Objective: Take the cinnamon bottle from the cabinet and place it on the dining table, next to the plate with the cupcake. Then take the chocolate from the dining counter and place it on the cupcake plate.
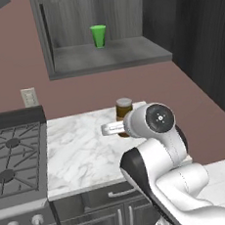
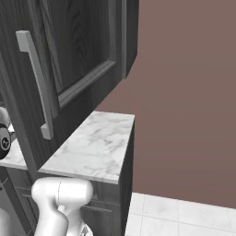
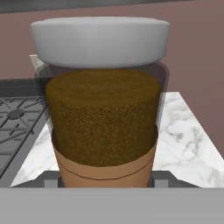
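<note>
Brown jar (image 3: 103, 127) upright between the pincer's (image 3: 105, 180) tips.
It fills the hand view, grey lid up; pincer is around its lower part as it stands on the marble worktop (image 1: 84, 152) beside the stove (image 1: 16, 159).

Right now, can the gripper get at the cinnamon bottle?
Likely yes: the cinnamon bottle sits right between the jaws of the gripper, with nothing in the way; whether they already clamp it is unclear.
</note>
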